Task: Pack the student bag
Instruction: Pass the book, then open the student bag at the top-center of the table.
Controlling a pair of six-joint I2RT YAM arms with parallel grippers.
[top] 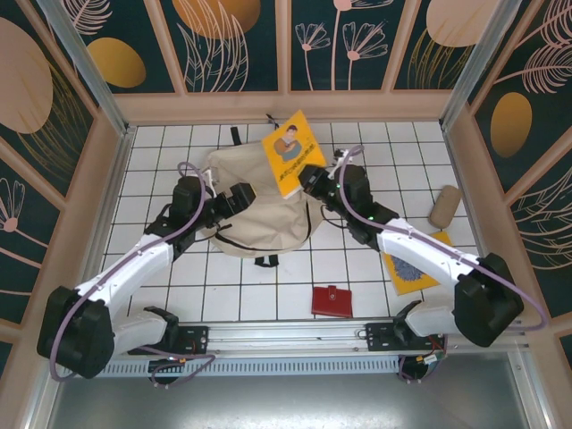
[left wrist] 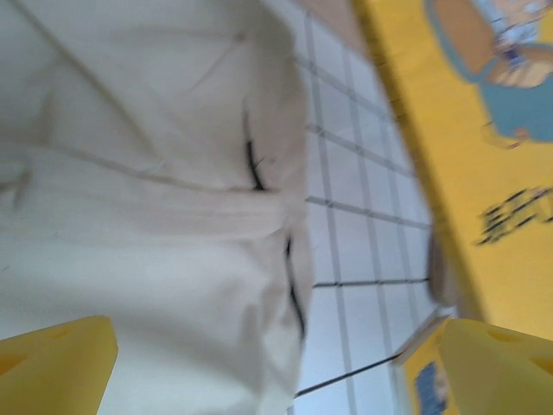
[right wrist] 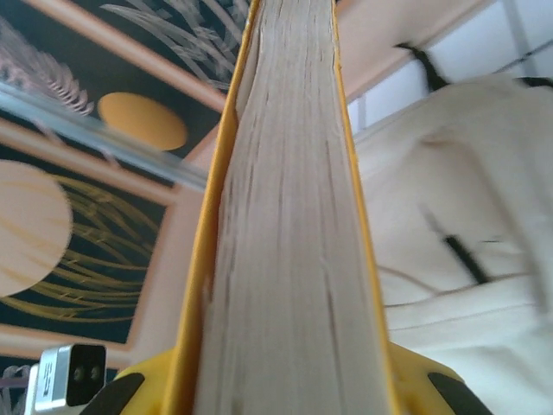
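While the right end effector [top: 312, 181] clamps a yellow book [top: 293, 154], the student bag [top: 250, 219] lies beside it.

White tiled table [top: 268, 286], dark grout. Far, left & right walls [top: 241, 45]: teal panels w/ tan & gold leaf/disc motifs, tan frames. Alu posts [top: 85, 63] at far corners. Even light.

No word or number can be read anywhere. The yellow book [top: 294, 154], over the far edge of the student bag [top: 255, 210], carries a few lines of dark lettering [left wrist: 514, 212] below its cartoon figure [top: 290, 143], too blurred and small to make out. The second yellow book [top: 399, 280], right of the bag, bears a blue pattern [top: 413, 267] without legible print.
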